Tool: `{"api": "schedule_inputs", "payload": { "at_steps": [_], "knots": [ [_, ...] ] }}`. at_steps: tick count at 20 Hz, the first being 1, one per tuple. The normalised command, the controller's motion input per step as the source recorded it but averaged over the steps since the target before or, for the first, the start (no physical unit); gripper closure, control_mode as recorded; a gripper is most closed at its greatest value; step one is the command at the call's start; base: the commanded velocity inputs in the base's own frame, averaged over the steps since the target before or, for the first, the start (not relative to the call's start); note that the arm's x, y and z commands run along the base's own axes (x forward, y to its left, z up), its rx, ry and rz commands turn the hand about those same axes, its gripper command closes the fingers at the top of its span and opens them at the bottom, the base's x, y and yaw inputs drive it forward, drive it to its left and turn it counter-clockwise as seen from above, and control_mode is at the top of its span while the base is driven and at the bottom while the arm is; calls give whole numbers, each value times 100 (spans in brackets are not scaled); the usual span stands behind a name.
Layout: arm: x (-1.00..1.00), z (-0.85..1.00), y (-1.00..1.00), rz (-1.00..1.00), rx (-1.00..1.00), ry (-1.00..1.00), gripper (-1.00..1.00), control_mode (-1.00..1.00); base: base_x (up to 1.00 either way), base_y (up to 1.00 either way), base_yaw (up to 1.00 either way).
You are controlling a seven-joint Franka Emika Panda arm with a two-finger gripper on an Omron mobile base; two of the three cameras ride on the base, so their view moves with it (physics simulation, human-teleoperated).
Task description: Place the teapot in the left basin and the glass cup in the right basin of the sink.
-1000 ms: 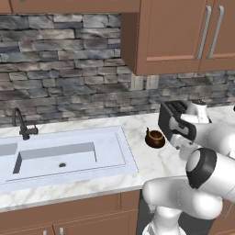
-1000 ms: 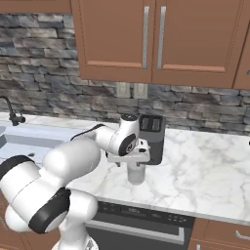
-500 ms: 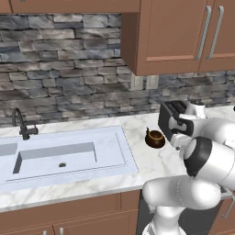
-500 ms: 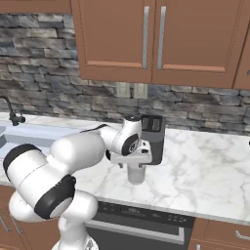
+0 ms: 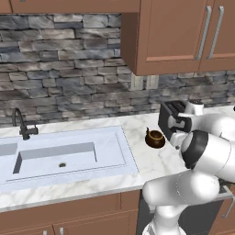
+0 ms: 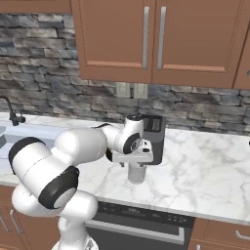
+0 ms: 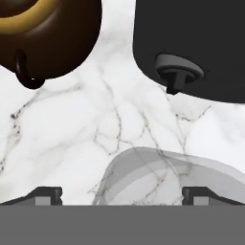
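Stone backsplash and brown cabinets frame a white marble counter (image 5: 151, 160), and I am working from the stretch to the right of the sink (image 5: 69, 156). Both of the task's things are, as far as I can judge, not yet delivered, so the job is at its start. From the left base camera the right basin (image 5: 59, 158) shows only its drain hole and nothing in it, and what shows of the left basin (image 5: 5, 149) at the picture's edge is bare too. A dark faucet (image 5: 20, 125) stands behind them. The black toaster (image 5: 172, 120) sits near the wall, and the teapot (image 5: 155, 138) stands on the counter just to its left, between it and the sink. My gripper (image 7: 122, 194) hangs over the glass cup (image 7: 177, 177), fingers spread wide, one on either side of the rim in the hand camera, with nothing held. From the right base camera the cup (image 6: 137, 173) stands upright on the marble right under the hand, in front of the toaster. I read this as lining up to grasp the cup; carrying it to the right basin and then moving the teapot to the left one both remain.
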Motion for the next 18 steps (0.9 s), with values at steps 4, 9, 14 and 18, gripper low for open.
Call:
{"api": "schedule_inputs", "payload": {
  "at_steps": [4, 9, 14, 18],
  "knots": [
    [5, -10, -2, 0, 0, 0, -100, -100, 0, 0, 0],
    [-3, -15, -1, 0, 0, 0, -100, -100, 0, 0, 0],
    [-19, -31, 3, -5, 0, 2, -100, -100, 0, 0, 0],
    [-28, -39, 9, -7, 0, 0, -100, -100, 0, 0, 0]
  ]
}}
